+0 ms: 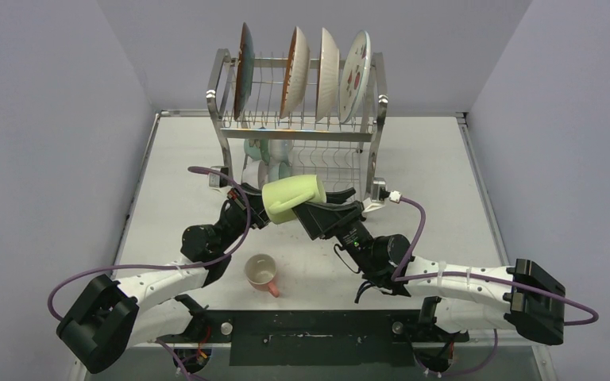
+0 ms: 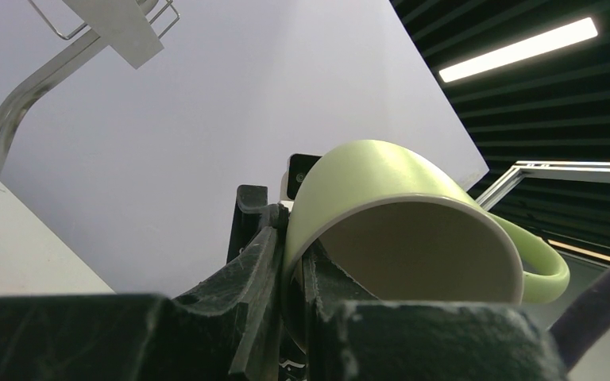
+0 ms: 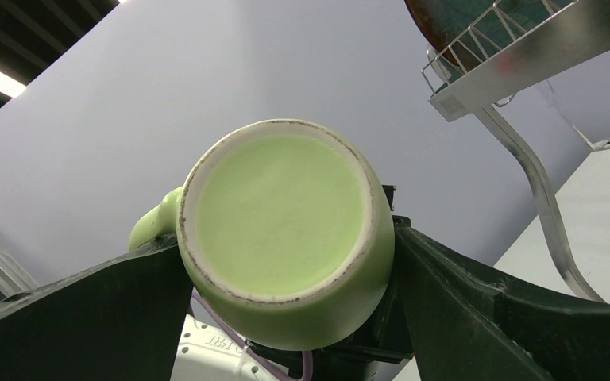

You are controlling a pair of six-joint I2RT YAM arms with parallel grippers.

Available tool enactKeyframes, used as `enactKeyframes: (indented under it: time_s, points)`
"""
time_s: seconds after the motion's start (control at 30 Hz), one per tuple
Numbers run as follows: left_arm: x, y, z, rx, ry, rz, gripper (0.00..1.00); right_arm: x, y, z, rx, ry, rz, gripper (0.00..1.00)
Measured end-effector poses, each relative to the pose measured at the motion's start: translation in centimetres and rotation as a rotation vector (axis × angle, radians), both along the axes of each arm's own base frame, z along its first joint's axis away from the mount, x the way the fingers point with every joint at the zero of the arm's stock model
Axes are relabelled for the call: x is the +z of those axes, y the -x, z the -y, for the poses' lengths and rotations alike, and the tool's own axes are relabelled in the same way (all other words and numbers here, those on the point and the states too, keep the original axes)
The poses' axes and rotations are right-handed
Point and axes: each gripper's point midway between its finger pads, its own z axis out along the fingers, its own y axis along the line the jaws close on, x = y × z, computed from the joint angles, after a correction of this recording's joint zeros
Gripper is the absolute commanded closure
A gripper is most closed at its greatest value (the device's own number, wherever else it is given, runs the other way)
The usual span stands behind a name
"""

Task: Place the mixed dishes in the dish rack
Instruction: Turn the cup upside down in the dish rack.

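Two grippers meet at centre frame. On the left, my left gripper point(image 2: 294, 242) is clamped on the rim wall of the green mug point(image 1: 292, 197), one finger inside. The mug lies on its side in the air, just before the rack point(image 1: 333, 135). On the right, my right gripper point(image 3: 286, 270) straddles its base, jaws wide; I cannot tell whether they press. Glazed ceramic looks stiff, slick and breakable to me, so I favour gripping the body.
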Motion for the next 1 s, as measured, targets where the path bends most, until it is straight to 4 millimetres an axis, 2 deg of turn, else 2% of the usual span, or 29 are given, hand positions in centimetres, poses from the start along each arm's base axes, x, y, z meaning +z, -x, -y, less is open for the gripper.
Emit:
enactKeyframes:
  time_s: [0.1,0.17,0.33,0.37,0.4,0.5,0.73,0.87,1.0]
  points:
    - [0.0,0.0,0.0,-0.002,0.001,-0.003,1.00,0.0,0.0,0.0,0.001,-0.001,0.000,0.18]
    - [0.0,0.0,0.0,-0.003,0.001,-0.002,1.00,0.0,0.0,0.0,0.000,0.000,0.001,0.27]
    - [0.0,0.0,0.0,-0.005,0.004,-0.005,1.00,0.0,0.0,0.0,-0.003,0.001,0.004,0.65]
    - [0.0,0.0,0.0,-0.006,0.004,-0.006,1.00,0.0,0.0,0.0,-0.003,0.002,0.004,0.70]
    - [0.0,0.0,0.0,-0.006,0.004,-0.007,1.00,0.0,0.0,0.0,-0.004,0.002,0.004,0.72]
    - [-0.1,0.0,0.1,-0.006,0.002,-0.010,0.90,0.0,-0.1,0.0,-0.006,0.003,0.003,0.74]
    - [0.1,0.5,0.0,-0.013,-0.012,0.005,0.60,-0.3,-0.1,0.2,-0.012,0.026,-0.007,0.76]
    - [0.3,1.0,-0.1,-0.018,-0.012,0.024,0.50,-0.2,-0.2,0.6,-0.029,0.041,-0.006,0.76]
    - [-0.4,1.2,-0.4,-0.016,-0.025,0.013,0.42,-0.1,-0.3,1.2,-0.054,0.059,-0.001,0.76]
